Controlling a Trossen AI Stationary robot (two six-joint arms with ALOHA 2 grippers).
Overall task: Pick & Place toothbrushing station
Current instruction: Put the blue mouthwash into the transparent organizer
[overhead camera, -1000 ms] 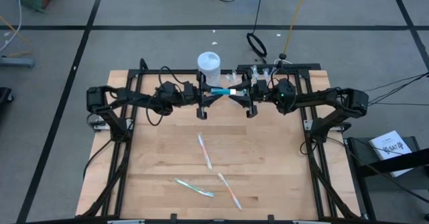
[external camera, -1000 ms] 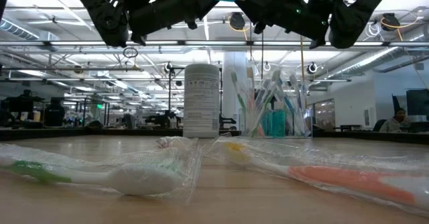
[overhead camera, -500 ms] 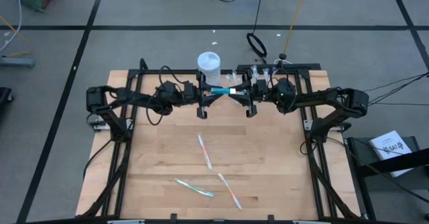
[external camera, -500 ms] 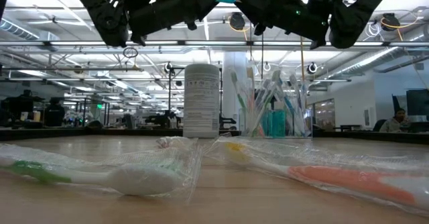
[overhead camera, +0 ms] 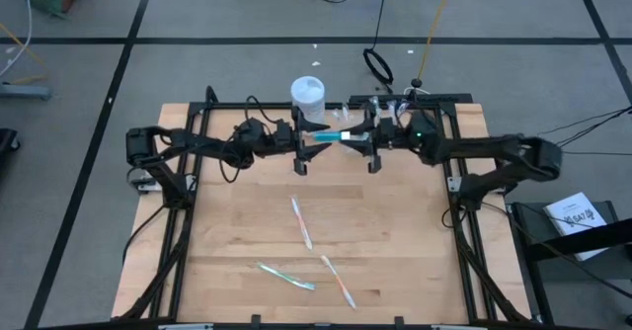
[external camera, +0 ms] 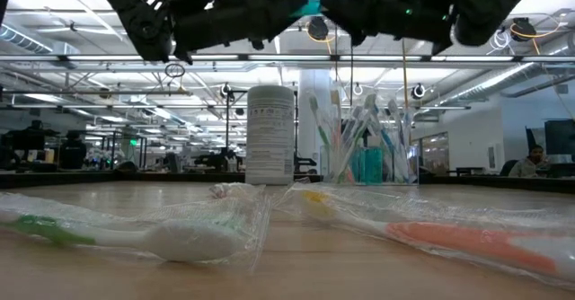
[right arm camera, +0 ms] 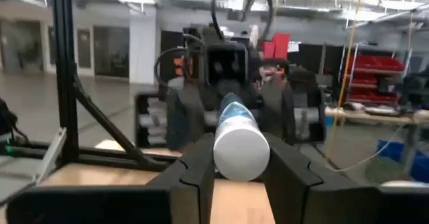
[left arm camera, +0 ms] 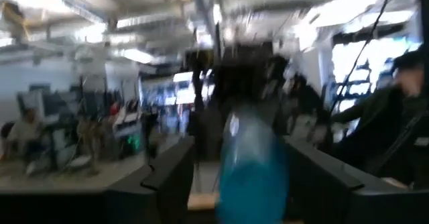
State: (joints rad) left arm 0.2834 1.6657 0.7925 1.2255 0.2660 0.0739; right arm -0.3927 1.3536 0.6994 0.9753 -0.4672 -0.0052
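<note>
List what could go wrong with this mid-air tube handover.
The small blue tube hangs between the left gripper, now opening, and the right gripper, pinching only its white cap end; it may tilt or slip out. If it falls, it could hit the white canister or the clear cup of toothbrushes.

- Both arms are stretched in toward the middle at the far side of the table, wrists level, grippers facing each other nose to nose.
- left gripper (overhead camera: pixel 318 139): fingers spread apart, standing off both sides of the blue tube (overhead camera: pixel 331 135) (left wrist view is blurred, but a gap shows on each side).
- right gripper (overhead camera: pixel 357 136): fingers pressed against the white-capped end of the tube, clamped on it (clear in the right wrist view).
- In the low view both grippers hang high above the tabletop, tips nearly meeting.
- The tube lies horizontal between the two grippers.
</note>
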